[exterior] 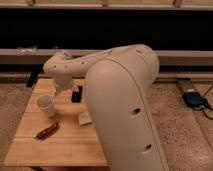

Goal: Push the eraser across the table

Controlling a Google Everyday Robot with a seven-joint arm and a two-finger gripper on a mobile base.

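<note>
**Over the table, the gripper hangs by the eraser**

Near the back edge of the table lies the eraser. It is a small black block, and it rests flat on the light wood.

A big white arm fills the right side of the view and hides part of the table. It reaches to the left and then bends down. At its end is the gripper. It is well above the back part of the table, just to the left of the eraser. It does not touch the eraser. I cannot tell if the gripper is open or closed.

A white paper cup stands up a little in front of the gripper, closer to the left side. A pale flat piece lies in front of the eraser, right by the edge of the arm. A long red-brown thing lies at a slant, nearer the front of the table and well apart from the eraser.

On the floor, far to the right, sits a blue thing.
</note>
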